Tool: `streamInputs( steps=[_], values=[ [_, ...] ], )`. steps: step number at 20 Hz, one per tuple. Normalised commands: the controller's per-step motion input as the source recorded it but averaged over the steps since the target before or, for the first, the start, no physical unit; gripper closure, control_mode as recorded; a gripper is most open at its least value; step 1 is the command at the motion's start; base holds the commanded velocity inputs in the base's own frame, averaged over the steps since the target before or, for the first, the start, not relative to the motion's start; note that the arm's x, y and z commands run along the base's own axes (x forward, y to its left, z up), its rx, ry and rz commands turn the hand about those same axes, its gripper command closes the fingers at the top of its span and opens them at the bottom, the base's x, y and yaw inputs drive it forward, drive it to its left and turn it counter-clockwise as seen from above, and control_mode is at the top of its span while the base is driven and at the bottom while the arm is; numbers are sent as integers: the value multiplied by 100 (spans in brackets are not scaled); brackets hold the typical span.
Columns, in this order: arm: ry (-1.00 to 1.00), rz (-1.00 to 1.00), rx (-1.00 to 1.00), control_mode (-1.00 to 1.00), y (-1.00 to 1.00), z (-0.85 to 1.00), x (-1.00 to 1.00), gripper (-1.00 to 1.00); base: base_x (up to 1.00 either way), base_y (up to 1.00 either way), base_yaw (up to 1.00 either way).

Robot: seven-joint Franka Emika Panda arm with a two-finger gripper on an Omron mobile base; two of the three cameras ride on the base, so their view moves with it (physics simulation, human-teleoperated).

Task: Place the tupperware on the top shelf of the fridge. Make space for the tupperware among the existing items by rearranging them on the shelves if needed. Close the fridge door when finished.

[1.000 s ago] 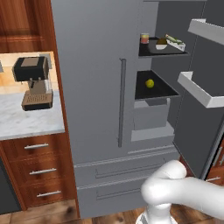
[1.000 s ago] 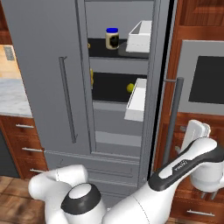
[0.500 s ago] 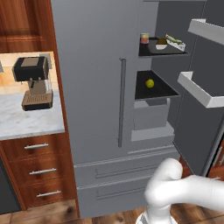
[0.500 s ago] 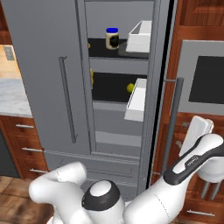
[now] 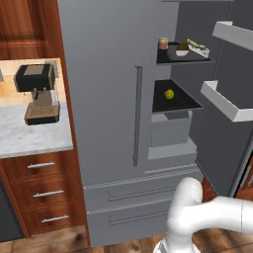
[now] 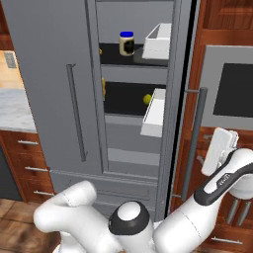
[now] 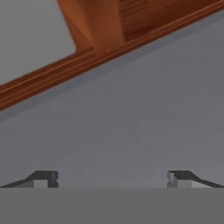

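One step left for us: tupperware sits at the top shelf's right edge, fridge door open, gripper spread wide, empty.

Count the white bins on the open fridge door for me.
2 in view. The upper bin hangs level with the top shelf; the lower bin sits level with the shelf holding the yellow fruit. More may be hidden beyond the frame.
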Motion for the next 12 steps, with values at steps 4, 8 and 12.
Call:
streamInputs(
  steps=[4,8,12],
  values=[
    [0,19,0,-100,51,-9,0,-100,0,0,0],
    [-1,20,0,-100,68,-9,0,-100,0,0,0],
    [-4,20,0,-100,74,-8,0,-100,0,0,0]
  ],
)
